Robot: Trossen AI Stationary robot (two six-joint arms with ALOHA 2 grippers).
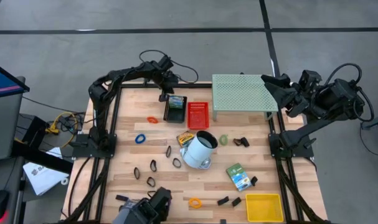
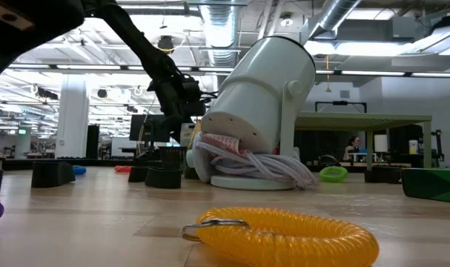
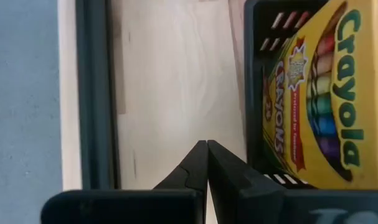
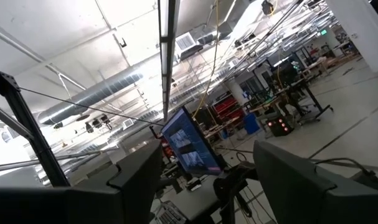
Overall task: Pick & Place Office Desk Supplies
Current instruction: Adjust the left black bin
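Wooden slats carry the scattered supplies; the left gripper (image 3: pixel 207 163) — fingers pressed together, empty — hovers at upper centre, just beside the crayon box (image 1: pixel 175 104) lying in the black tray (image 1: pixel 174 115). The box's long axis seems to run alongside the fingers, and the right gripper (image 4: pixel 201 180) — spread — waits upper right.

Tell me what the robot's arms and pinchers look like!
Both arms are dark, almost black, built from jointed tube-like pieces with black cables looping off them. The left gripper has two smooth, black, wedge-shaped fingers that narrow to a tip. The right gripper has two flat, blocky, dark fingers. White markings show on the left gripper's body.
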